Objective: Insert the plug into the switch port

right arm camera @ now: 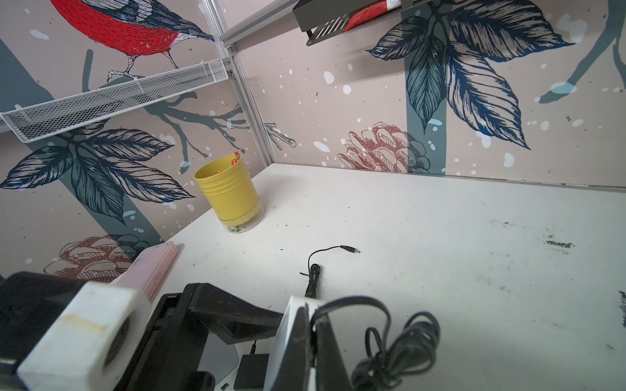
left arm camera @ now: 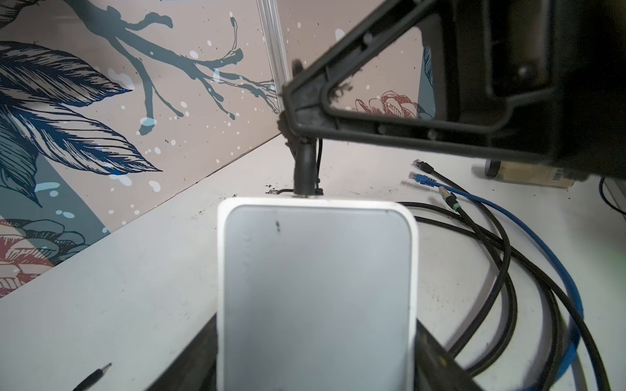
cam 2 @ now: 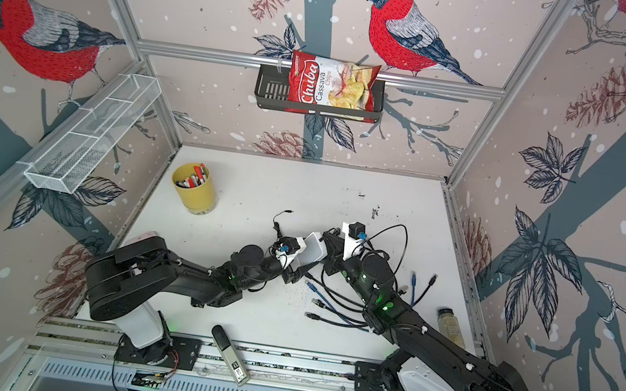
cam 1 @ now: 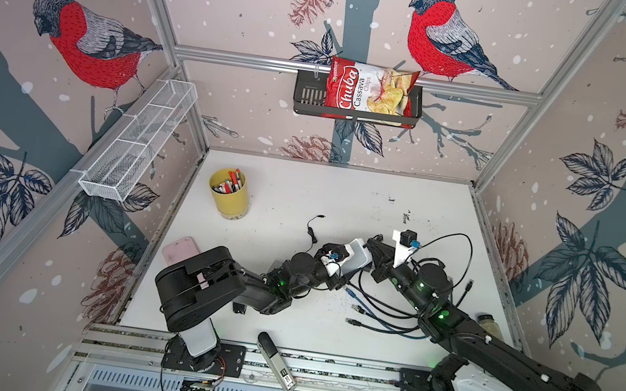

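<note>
A flat white switch (left arm camera: 318, 287) with a grey face is lifted off the table, and my left gripper (left arm camera: 315, 359) is shut on its two long sides. In both top views the switch (cam 1: 360, 254) (cam 2: 313, 249) sits mid-table between the two arms. My right gripper (left arm camera: 299, 130) reaches in from the far side, shut on a black plug (left arm camera: 306, 169). The plug's lower end meets the switch's far edge; the port itself is hidden. In the right wrist view the right gripper (right arm camera: 313, 335) pinches the black cable against the switch's white edge (right arm camera: 291, 338).
Loose black and blue network cables (cam 1: 382, 312) lie under the right arm. A thin black power lead (cam 1: 315, 226), a yellow pen cup (cam 1: 229, 192), a pink phone (cam 1: 181, 250), a jar (cam 1: 489, 324) and a grey remote (cam 1: 276, 361) are on the table.
</note>
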Available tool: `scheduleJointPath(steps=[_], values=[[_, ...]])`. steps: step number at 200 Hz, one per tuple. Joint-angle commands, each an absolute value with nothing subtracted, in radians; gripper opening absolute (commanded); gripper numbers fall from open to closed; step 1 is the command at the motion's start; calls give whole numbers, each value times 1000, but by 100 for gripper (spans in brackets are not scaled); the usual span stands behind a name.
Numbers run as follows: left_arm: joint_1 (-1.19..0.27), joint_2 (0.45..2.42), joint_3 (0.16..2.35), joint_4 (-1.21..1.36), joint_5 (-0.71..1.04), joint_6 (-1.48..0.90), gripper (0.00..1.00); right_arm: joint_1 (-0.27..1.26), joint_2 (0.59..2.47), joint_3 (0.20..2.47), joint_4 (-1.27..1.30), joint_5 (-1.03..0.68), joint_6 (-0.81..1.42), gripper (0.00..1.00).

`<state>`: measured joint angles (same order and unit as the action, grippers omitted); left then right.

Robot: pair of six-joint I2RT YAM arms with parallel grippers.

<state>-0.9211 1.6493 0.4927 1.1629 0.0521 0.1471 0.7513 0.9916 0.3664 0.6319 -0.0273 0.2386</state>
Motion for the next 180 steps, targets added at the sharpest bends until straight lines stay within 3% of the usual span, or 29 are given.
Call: scheduleJointPath(steps=[1,180], values=[[-920,1631,493,1331,51,143,0,761,1012,365,544,-86,245,0],[-904,1576,538,1352,73,239,0,804,1164,376,598,-129,282,0]])
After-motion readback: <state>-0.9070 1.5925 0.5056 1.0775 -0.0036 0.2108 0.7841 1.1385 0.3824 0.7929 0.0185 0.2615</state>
